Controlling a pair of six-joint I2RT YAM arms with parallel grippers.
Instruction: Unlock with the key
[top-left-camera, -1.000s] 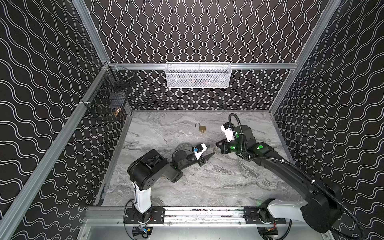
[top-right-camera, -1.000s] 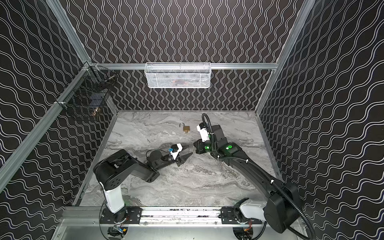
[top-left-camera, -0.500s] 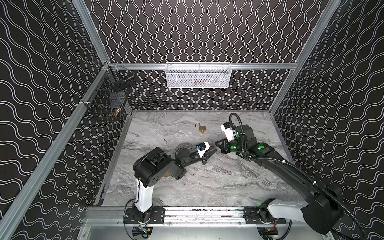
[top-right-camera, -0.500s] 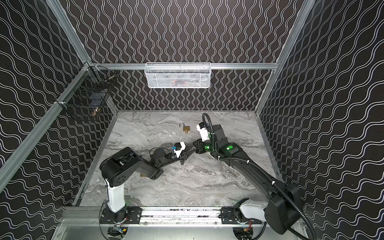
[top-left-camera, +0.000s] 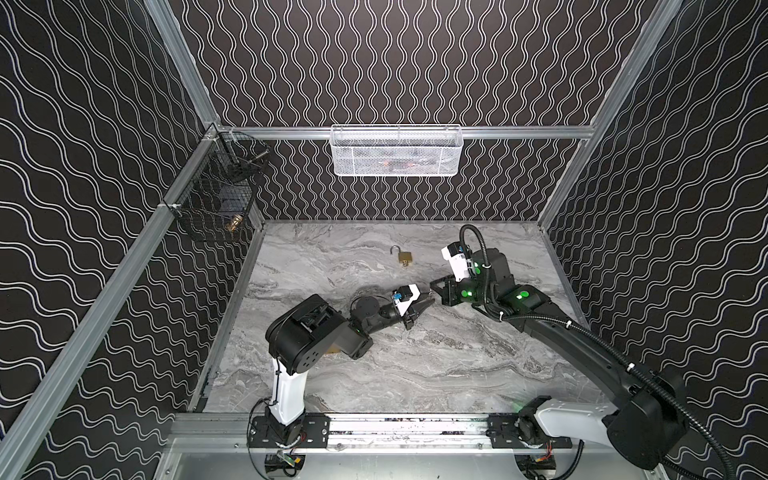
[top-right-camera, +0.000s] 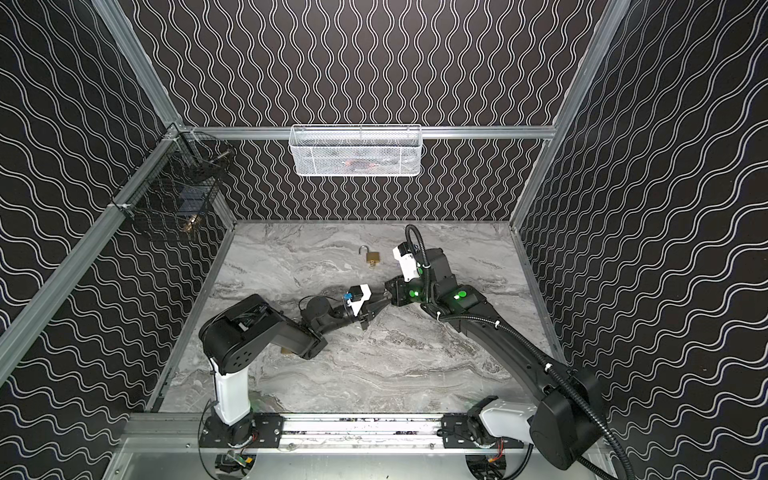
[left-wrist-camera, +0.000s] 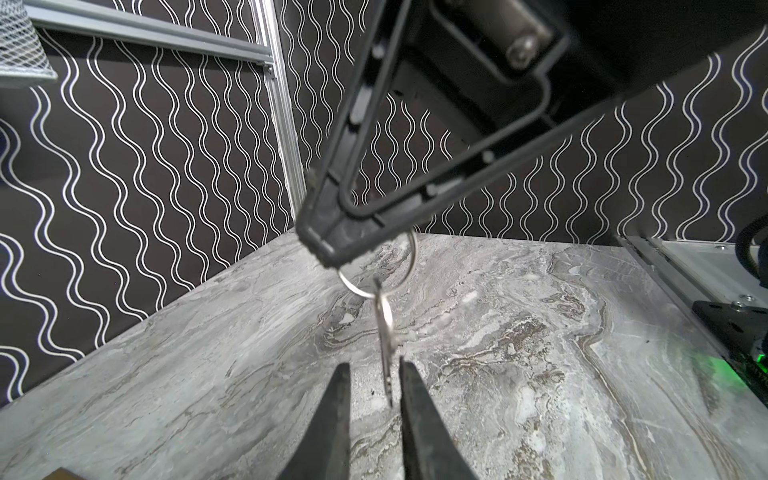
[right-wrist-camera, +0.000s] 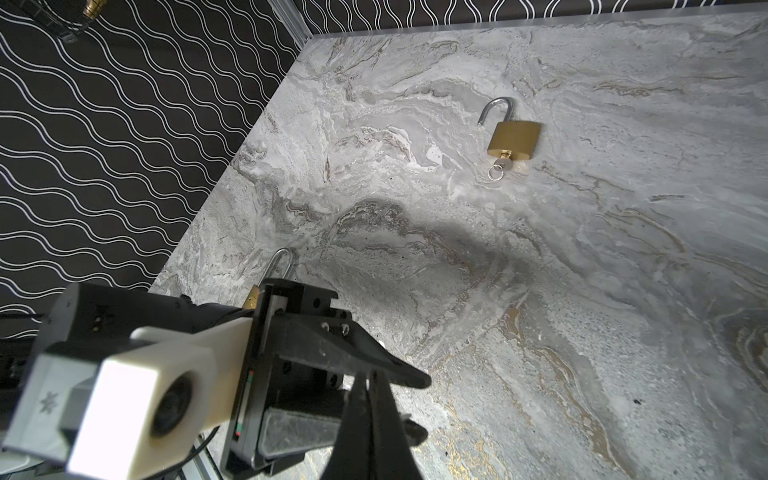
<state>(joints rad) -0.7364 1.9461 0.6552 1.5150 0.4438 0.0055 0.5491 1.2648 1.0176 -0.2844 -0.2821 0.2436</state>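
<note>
Right gripper (left-wrist-camera: 328, 245) is pinching the ring (left-wrist-camera: 412, 257); the key (left-wrist-camera: 385, 332) is hanging between left gripper's (left-wrist-camera: 372, 365) slightly parted fingers (left-wrist-camera: 336, 415), not clamped. Far lock (right-wrist-camera: 513, 139) is lying open; near lock (right-wrist-camera: 285, 250), under left arm, is probably waiting.

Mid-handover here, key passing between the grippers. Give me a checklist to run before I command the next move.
1. The right gripper is shut on the key ring: ok.
2. The key hangs from the ring, blade between the left gripper's fingers: ok.
3. The left gripper is clamped on the key: not ok; a gap shows beside the blade.
4. The near padlock is exposed for insertion: not ok; the left arm covers most of its body.
5. The far padlock is out of the way: ok; it lies apart, shackle open, its own key inserted.
</note>
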